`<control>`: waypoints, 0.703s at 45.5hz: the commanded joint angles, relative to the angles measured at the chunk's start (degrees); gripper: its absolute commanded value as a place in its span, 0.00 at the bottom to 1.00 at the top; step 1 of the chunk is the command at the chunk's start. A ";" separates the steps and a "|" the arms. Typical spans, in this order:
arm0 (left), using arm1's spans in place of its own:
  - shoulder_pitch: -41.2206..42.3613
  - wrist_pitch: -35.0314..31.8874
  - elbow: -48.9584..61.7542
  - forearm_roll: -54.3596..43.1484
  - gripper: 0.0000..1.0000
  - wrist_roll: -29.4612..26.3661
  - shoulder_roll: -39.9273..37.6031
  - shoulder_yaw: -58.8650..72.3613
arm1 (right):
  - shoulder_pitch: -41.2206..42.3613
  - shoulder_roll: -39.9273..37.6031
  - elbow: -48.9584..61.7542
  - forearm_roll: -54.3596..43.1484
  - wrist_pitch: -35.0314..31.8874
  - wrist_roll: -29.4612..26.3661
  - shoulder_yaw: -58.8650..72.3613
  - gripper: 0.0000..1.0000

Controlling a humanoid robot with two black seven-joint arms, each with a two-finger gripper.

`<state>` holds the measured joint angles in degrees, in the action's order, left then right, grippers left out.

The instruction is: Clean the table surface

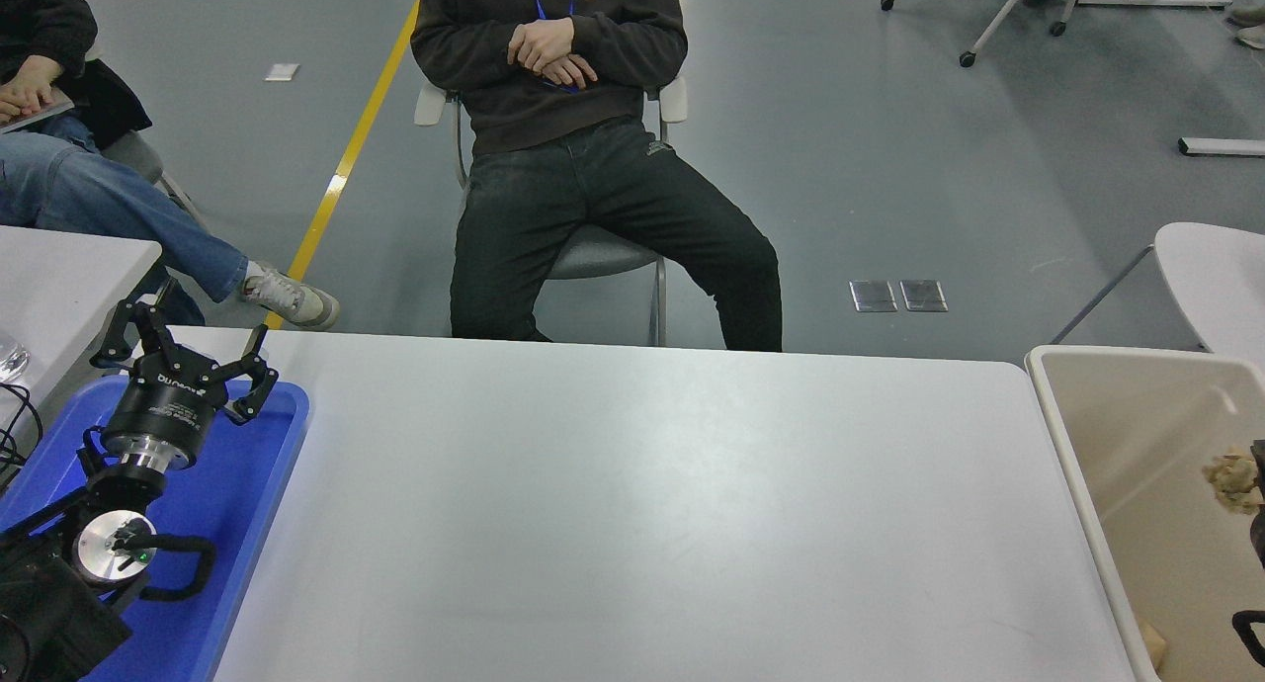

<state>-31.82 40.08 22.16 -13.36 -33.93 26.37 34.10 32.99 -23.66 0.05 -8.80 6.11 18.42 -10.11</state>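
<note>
The table surface [642, 504] is a wide white-grey top filling the middle of the head view, with nothing lying on it. My left gripper [188, 334] is parked open and empty over the blue tray at the lower left. Only a black sliver of my right gripper [1259, 542] shows at the right edge, over the beige bin. A crumpled beige wad [1229, 479] is right beside it, inside the bin's outline. I cannot tell whether the wad is held.
A blue plastic tray [247, 524] lies at the table's left end. A beige bin [1077, 465] stands off the right end, with a small tan piece [1152, 648] inside. One person sits facing the far edge [563, 119], another at the far left [59, 178]. A smaller white table [59, 277] is at left.
</note>
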 commanded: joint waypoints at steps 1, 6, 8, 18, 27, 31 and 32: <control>0.00 0.00 -0.01 0.00 1.00 0.00 0.00 0.00 | -0.11 0.19 0.22 0.01 1.27 -0.58 -0.35 0.98; 0.00 0.00 -0.01 0.00 1.00 0.00 0.00 0.00 | -0.20 0.19 0.22 0.01 1.27 -0.85 -0.52 0.98; 0.00 0.00 -0.01 0.00 1.00 0.00 0.00 0.00 | -0.12 0.19 0.22 0.01 1.27 -0.85 -0.52 0.98; 0.00 0.00 -0.01 0.00 1.00 0.00 0.00 0.00 | -0.03 0.10 0.22 0.01 1.18 -0.85 -0.61 0.98; 0.00 0.00 -0.01 0.00 1.00 0.00 0.00 0.00 | 0.06 0.19 0.31 0.19 1.18 -0.85 -0.96 0.98; 0.00 0.00 -0.01 0.00 1.00 0.00 0.00 0.00 | 0.06 0.19 0.22 1.59 0.83 -0.85 -2.01 0.98; 0.00 0.00 -0.01 0.00 1.00 0.00 0.00 0.00 | 0.06 0.19 0.13 2.38 0.66 -0.85 -2.45 0.98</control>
<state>-31.82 40.08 22.16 -13.36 -33.93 26.37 34.10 32.98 -23.58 0.32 -8.56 7.27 17.61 -10.98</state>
